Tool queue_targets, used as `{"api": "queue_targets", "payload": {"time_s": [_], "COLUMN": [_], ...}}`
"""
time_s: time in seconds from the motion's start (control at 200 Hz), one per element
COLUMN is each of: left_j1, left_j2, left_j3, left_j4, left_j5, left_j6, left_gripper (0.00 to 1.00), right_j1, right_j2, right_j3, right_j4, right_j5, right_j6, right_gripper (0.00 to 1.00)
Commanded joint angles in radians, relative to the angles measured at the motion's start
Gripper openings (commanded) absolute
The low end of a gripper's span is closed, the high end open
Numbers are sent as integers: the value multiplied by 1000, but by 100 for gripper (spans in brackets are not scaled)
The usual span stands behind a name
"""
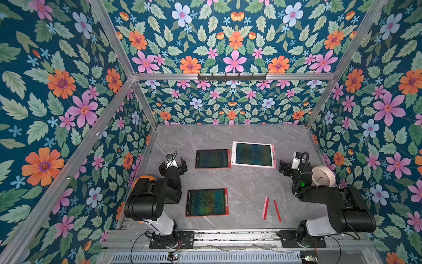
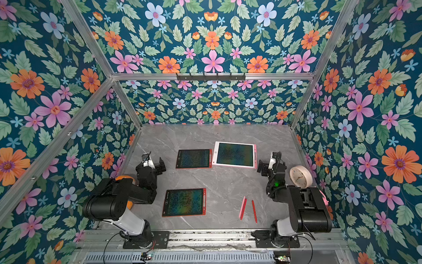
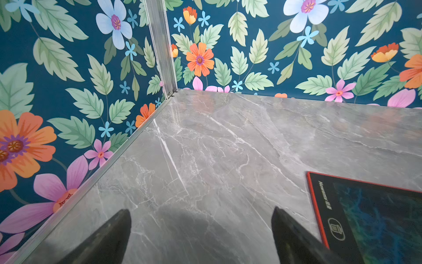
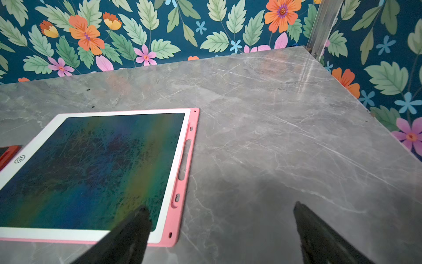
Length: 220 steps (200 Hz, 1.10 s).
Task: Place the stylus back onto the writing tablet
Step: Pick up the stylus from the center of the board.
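Three styluses lie on the marble table near its front right: a pink stylus [image 1: 265, 207] touching a red stylus [image 1: 267, 209], and a second red stylus [image 1: 277, 211] a little apart. A red writing tablet [image 1: 206, 202] lies front left. Another red tablet [image 1: 212, 158] and a larger pink-edged white tablet [image 1: 253, 154] lie further back. My left gripper [image 1: 172, 166] hovers open left of the back red tablet [image 3: 365, 217], holding nothing. My right gripper [image 1: 283, 167] hovers open beside the pink tablet's slotted edge [image 4: 185, 160], also holding nothing. The left wrist view shows only table between the fingers, the right one also the pink tablet's edge.
A round white clock [image 1: 323, 176] stands by the right wall behind my right arm. An orange object [image 1: 146, 177] shows partly under my left arm. Floral walls close three sides. A black hook rail [image 1: 231, 77] hangs high on the back wall.
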<state>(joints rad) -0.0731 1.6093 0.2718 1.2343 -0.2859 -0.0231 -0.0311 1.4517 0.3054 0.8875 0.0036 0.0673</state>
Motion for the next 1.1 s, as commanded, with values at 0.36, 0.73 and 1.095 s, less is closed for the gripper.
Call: {"api": "queue_targets", "payload": {"time_s": [0.36,0.73,1.095], "left_j1": [-7,-7,-7], "left_j2": [0,0,0], "left_j3": [-4,-3,-3], "left_j4": [35,37,32], "left_j5": [-15,-16,-16], "left_j6": [12,11,11], "left_gripper": [100,100,100], "right_j1": [0,0,-1], "right_j2": [-1,-1,-1], "right_j3": [0,0,3], "right_j4": [29,28,21], "right_j5": [-4,-4,-8], "right_j6": [-18,-17,-10], "right_gripper": [99,99,99]}}
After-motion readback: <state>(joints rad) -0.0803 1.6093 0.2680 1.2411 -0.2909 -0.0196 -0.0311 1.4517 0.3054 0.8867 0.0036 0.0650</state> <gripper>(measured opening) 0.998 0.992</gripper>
